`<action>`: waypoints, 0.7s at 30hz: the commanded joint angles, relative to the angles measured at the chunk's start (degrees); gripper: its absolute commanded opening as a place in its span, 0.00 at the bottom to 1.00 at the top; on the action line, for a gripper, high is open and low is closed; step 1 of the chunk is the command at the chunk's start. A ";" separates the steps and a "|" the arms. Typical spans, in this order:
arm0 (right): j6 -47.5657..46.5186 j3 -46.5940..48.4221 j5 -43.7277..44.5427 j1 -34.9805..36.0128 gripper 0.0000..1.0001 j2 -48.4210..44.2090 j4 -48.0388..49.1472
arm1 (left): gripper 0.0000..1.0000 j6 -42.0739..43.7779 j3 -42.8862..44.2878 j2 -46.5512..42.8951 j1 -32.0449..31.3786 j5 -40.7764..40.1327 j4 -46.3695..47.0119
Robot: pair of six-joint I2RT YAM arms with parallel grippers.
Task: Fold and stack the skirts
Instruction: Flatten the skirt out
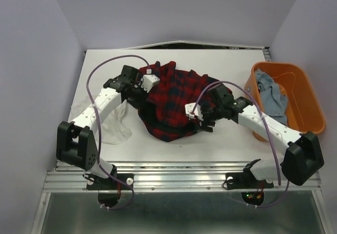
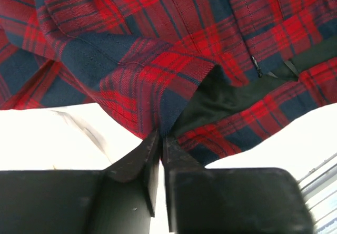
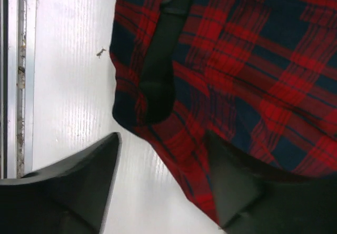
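Showing a white table (image 1: 226, 62) from above, with two robot arms reaching into a red-and-black plaid skirt (image 1: 176, 94) that lies rumpled and unfolded near the middle. The left gripper (image 2: 159, 138) sits at the skirt's far-left edge. Its jaws are almost together with only a thin slit between them, and a corner of hem meets the tips. That corner looks pinched. The right gripper (image 3: 162, 139) is at the near edge with jaws spread wide, straddling the hem and grasping nothing; one finger is in front of the cloth. A thin white skirt (image 1: 117, 128) lies at the left, partly under the left arm. A light blue denim skirt (image 1: 269, 94) is bundled inside an orange tub (image 1: 305, 94) at the right. The plaid cloth looks like a soft, medium-weight weave with a dark lining. It will likely sag and bunch rather than hold a shape, so the sensible holds are on the hem or waistband edge, well apart, to draw it flat before folding.
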 commanded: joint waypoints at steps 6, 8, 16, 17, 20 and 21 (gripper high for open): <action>-3.52 -1.60 4.43 3.54 0.01 -0.99 3.34 | 0.60 9.00 7.66 -3.11 4.49 3.52 -8.24; -1.59 -1.69 5.93 3.54 0.01 -3.27 3.43 | 0.64 14.54 8.72 -4.78 7.48 4.84 -10.71; 5.09 1.91 9.27 3.54 0.01 -5.57 4.57 | 0.82 48.79 -12.69 -20.34 8.01 0.19 -1.25; 5.53 2.44 9.54 3.54 0.01 -5.65 4.66 | 0.82 50.32 -14.98 -21.39 7.93 0.19 1.29; 8.24 4.89 10.42 3.54 0.01 -5.83 4.93 | 0.83 54.10 -20.71 -22.55 7.48 2.64 8.43; 8.87 6.73 10.86 3.54 0.01 -5.92 4.93 | 0.83 55.25 -21.50 -21.93 7.48 5.43 9.05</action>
